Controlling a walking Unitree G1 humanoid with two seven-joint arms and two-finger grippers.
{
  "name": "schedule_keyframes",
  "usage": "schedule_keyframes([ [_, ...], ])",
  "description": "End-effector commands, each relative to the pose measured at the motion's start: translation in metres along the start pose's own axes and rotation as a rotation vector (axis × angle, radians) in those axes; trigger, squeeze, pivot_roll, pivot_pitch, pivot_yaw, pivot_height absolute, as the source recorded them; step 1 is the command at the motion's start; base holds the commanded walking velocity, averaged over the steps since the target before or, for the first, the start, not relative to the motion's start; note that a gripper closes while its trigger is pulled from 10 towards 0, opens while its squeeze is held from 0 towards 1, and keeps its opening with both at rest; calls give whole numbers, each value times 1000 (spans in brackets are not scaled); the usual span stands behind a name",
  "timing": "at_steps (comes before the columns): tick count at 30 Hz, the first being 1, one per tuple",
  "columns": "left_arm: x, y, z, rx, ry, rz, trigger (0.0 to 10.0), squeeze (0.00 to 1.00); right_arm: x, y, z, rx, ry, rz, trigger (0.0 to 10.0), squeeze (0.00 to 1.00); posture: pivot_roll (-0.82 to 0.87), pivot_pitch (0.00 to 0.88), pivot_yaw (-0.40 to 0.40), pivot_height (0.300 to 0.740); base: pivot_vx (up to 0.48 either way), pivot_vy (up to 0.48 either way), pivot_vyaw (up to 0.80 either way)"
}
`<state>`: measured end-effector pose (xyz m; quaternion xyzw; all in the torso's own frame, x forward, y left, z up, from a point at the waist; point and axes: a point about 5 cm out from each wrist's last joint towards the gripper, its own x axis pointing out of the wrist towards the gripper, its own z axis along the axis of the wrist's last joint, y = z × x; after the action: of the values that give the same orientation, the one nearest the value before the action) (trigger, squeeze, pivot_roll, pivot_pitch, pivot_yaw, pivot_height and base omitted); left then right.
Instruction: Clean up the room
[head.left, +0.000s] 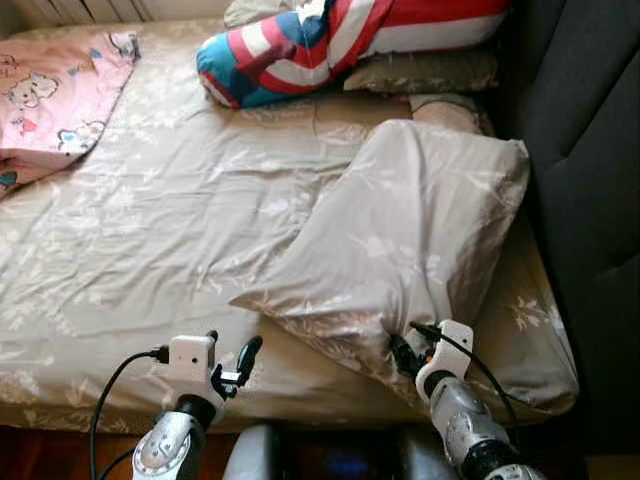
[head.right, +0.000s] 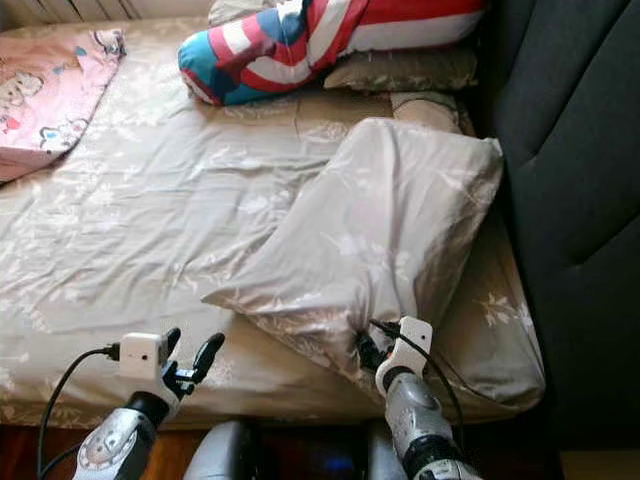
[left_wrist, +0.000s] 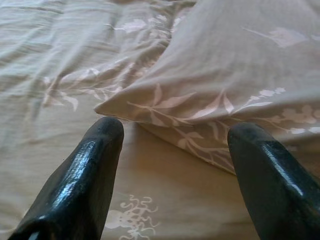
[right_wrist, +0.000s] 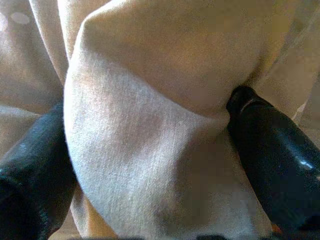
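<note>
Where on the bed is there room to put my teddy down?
The bare sheet between the pink blanket and the beige pillow is free. The head end is crowded: striped pillow, more pillows. The right gripper is open around the beige pillow's edge.

Home bedroom, made-up bed (head.left: 150, 250) in floral beige sheets, pillows (head.left: 420, 230) (one striped), dark padded headboard (head.left: 590, 150)
</note>
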<state>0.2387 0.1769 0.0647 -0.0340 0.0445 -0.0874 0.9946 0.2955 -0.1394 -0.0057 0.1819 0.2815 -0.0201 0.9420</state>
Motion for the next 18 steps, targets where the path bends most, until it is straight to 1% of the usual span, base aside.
schedule_keyframes([
  [1,-9,2,-4,-8,40,13,10000,0,-5,5,-31,-2,115,13,0,0,92,333,84,656,0,0,0],
  [4,-10,1,-4,-10,47,11,10000,0,-5,4,-33,-21,122,12,0,0,87,334,82,656,0,0,0],
  [12,-8,-1,-3,-19,62,17,10000,0,-9,-1,-43,-26,132,15,0,0,79,323,74,656,0,0,0],
  [18,-4,-2,-2,-25,60,21,10000,0,-12,-1,-50,-25,141,21,0,0,67,312,63,656,0,0,0],
])
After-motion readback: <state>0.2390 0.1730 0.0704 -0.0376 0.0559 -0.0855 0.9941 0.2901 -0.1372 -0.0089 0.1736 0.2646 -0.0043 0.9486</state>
